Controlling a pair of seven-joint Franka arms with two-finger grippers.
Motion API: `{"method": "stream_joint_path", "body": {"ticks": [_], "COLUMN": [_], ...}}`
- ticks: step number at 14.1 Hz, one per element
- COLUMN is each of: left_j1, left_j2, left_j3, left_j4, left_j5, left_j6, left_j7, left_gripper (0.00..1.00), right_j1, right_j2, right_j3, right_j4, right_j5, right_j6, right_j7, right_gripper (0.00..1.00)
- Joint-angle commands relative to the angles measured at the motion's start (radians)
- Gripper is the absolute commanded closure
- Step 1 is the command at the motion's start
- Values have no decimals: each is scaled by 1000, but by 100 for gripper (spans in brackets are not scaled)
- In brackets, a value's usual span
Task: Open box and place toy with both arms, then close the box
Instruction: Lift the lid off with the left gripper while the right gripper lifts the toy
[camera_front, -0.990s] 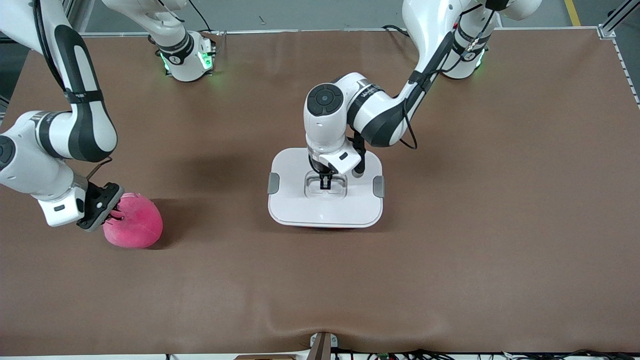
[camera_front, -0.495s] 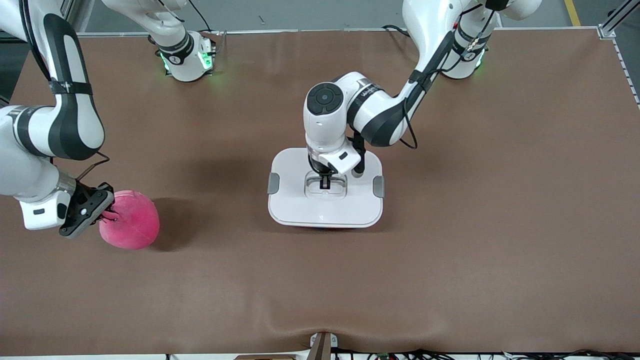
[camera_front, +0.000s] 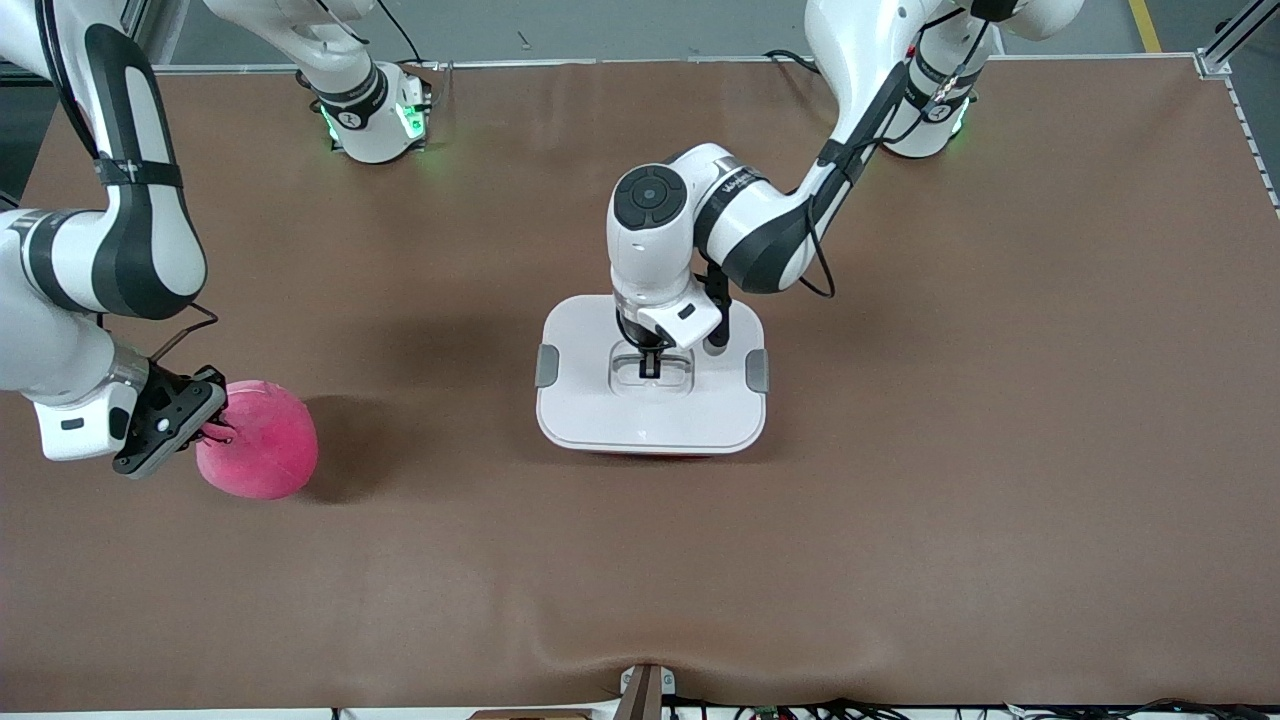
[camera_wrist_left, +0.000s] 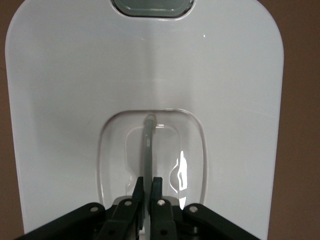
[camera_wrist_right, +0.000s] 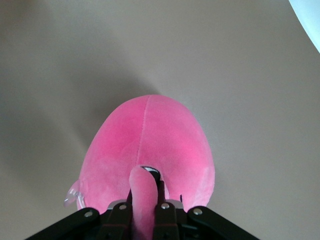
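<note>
The box (camera_front: 650, 420) sits mid-table with its flat white lid (camera_wrist_left: 75, 90) on and grey clips (camera_front: 547, 366) at both ends. My left gripper (camera_front: 650, 366) reaches down into the lid's clear recessed centre and is shut on the thin upright handle (camera_wrist_left: 148, 150). The round pink plush toy (camera_front: 262, 440) is toward the right arm's end of the table. My right gripper (camera_front: 212, 430) is shut on one floppy ear (camera_wrist_right: 142, 197) of the toy. The toy's body (camera_wrist_right: 150, 145) takes up the lower middle of the right wrist view.
Brown table mat (camera_front: 900, 500) spreads all around the box and toy. The two arm bases (camera_front: 375, 115) stand along the edge farthest from the front camera. A small bracket (camera_front: 645, 690) sits at the nearest edge.
The left gripper has closed on the lid's handle. The right arm has drawn the toy slightly toward its own end of the table and a little up.
</note>
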Motion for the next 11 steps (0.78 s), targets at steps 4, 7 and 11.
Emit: {"method": "stream_joint_path", "body": {"ticks": [4,7,11], "left_j1": [-8,-8,-4], "left_j2": [-15,-15,-32], "left_j3": [6,6,6], "left_j4": [-4,-3,-4], "left_j5": [20,20,20], "left_j6": [-1,-1,-3], "left_j7": [-9,-8,-9], "left_gripper": [100,100,100], "right_j1": [2,5,18], "right_j2": [-11,-11,-14], "right_j3": [1,2,2], "right_j4": [80,98,103], "right_j5": [8,8,8], "right_j6": [-114,-153,-192], "right_j7": [15,56,112], "right_gripper": [100,100,100]}}
